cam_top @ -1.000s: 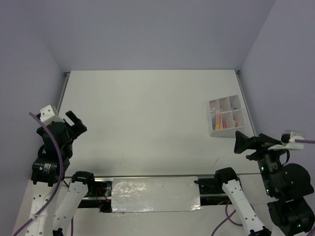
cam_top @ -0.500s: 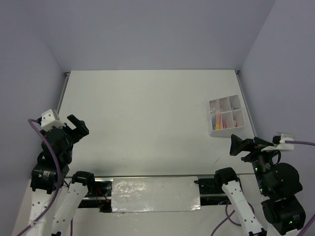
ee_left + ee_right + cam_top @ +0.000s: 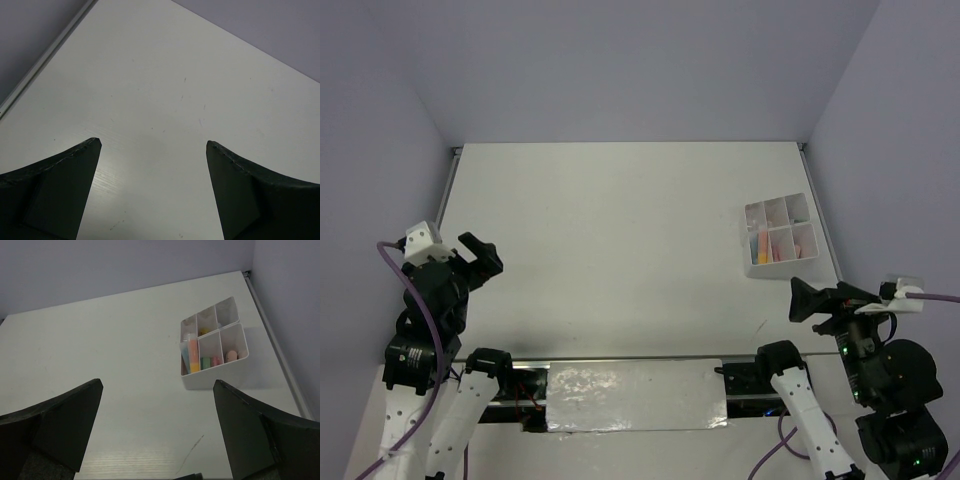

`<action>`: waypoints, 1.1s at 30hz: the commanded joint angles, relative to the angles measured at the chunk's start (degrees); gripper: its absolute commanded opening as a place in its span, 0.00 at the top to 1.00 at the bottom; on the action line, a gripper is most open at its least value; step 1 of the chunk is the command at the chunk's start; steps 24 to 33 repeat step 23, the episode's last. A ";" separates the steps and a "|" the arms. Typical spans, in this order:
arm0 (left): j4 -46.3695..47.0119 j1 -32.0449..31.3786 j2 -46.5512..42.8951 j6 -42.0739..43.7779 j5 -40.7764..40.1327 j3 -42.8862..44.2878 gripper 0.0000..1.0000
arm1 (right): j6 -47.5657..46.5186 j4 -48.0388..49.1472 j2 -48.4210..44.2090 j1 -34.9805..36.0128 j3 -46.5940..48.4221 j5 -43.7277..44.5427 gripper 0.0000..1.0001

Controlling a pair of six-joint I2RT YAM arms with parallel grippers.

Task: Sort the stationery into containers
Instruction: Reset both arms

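Observation:
The white divided tray (image 3: 798, 262) stands at the table's right edge; it also shows in the right wrist view (image 3: 215, 377). Stationery sits inside it: an orange and pink marker (image 3: 193, 354) with a blue one beside it, short green and pink pieces (image 3: 210, 361), tan erasers (image 3: 235, 355). No stationery lies loose on the table. My left gripper (image 3: 472, 256) is open and empty over the table's near left. My right gripper (image 3: 805, 298) is open and empty, near the front edge, just short of the tray.
Purple-grey walls close in the white table (image 3: 620, 230) on the back and both sides. A raised rail (image 3: 45, 60) runs along the left edge. A silver taped strip (image 3: 635, 395) lies between the arm bases. A thin dark mark (image 3: 190, 454) is on the table.
My left arm has barely moved. My right arm has drawn back and down, away from the tray. Both grippers stay open and empty.

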 commanded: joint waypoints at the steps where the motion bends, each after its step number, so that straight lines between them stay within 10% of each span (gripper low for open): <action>1: 2.93 -0.29 -0.50 1.13 0.98 -0.08 0.01 | -1.25 -1.86 -1.49 0.25 1.80 0.27 0.00; 33: 3.01 -0.38 -0.50 1.04 0.72 -0.17 0.01 | -1.42 -0.46 -1.75 0.34 3.20 -1.04 0.00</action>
